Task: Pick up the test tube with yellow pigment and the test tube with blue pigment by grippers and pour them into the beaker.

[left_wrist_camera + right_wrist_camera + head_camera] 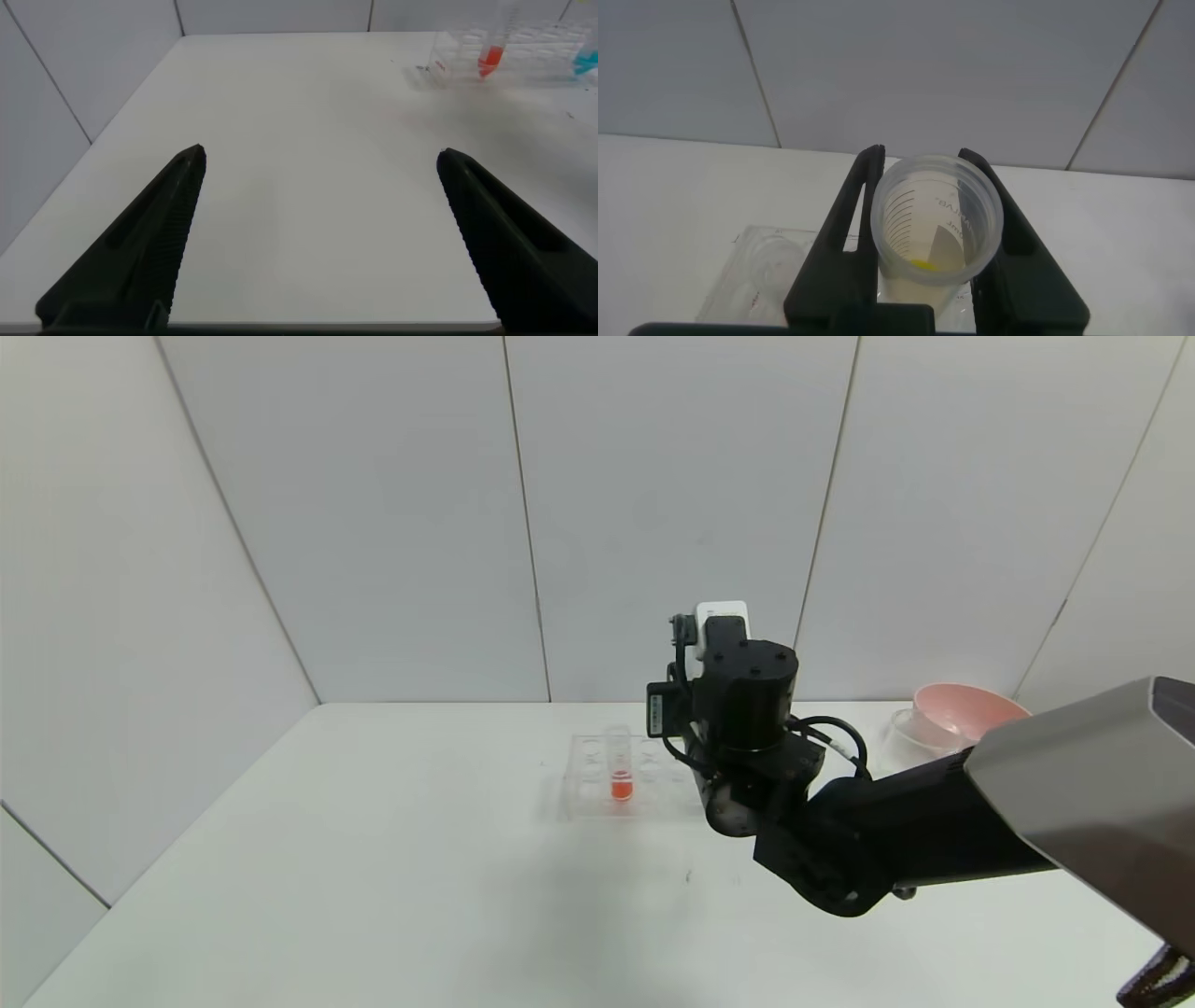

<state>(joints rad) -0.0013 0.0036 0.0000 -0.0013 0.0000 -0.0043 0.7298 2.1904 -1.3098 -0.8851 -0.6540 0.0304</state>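
Where the right arm reaches in across the white table (373,859) from 3 o'clock in the head view, the right gripper (921,156) is clamped on the small clear straight-sided test tube with printed graduation marks (938,224), one black finger pressed against each side of its wall. The test tube stands upright between the fingers, and a small patch of bright yellow liquid (923,264) lies on its bottom. It hangs just above the clear plastic tube rack (766,271), whose near holes show below it. From the head camera the arm's black wrist hides both the test tube and the fingers.

The rack (597,775) sits near the middle of the table, at 9 o'clock from that wrist. A short clear tube with red-orange liquid (621,775) stands upright in it. In the left wrist view the test tube with blue pigment (587,63) shows only as a cyan-blue patch at the rack's far end, cut by the picture's edge.

A pink round bowl (962,709) rests at 2 o'clock on the table, a clear beaker (910,728) touching its front.

The left gripper (320,161) hovers over bare table well apart from the rack, its fingers spread wide with nothing between them.
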